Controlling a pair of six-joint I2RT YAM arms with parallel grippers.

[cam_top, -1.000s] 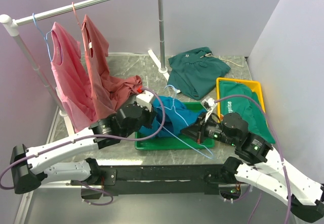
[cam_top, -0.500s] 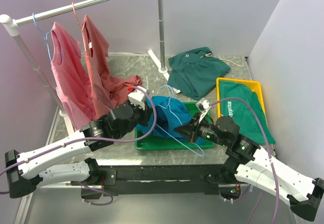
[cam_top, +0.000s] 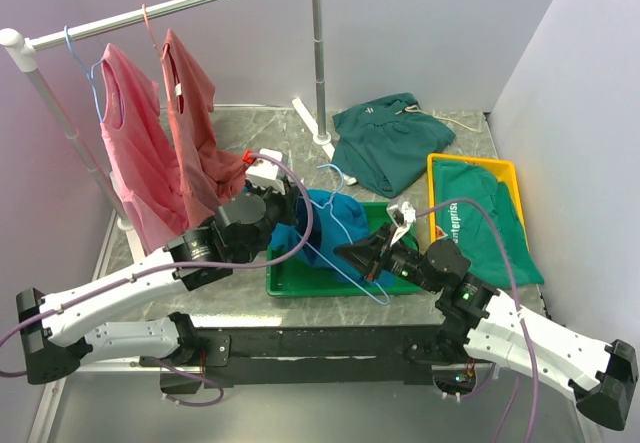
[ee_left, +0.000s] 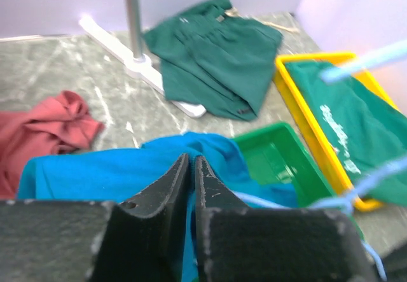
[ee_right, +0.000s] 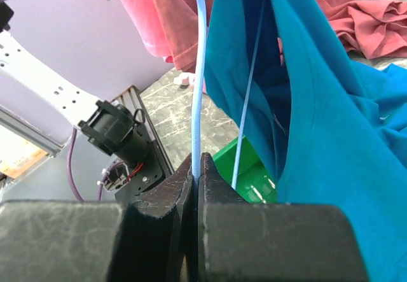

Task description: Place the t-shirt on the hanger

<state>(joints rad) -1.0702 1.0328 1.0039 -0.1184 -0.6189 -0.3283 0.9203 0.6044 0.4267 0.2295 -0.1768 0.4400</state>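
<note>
pink tops (cam_top: 150,153), green tray (cam_top: 300,279) around t-shirt (cam_top: 315,225), hanger (cam_top: 347,274)

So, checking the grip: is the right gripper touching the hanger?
Touching. Right wrist view shows the right gripper shut on the hanger wire.

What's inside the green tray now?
The t-shirt trails into the tray, with the hanger wire crossing above it. Part of the floor shows bare. Anything under the shirt is covered.

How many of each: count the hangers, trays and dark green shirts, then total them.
Hangers: 3 (blue hanger, red-orange hanger, light-blue hanger in the right pincer)
Trays: 2 (green tray, yellow tray)
Dark green shirts: 2 (plain shirt, printed shirt)
Total: 7
</note>
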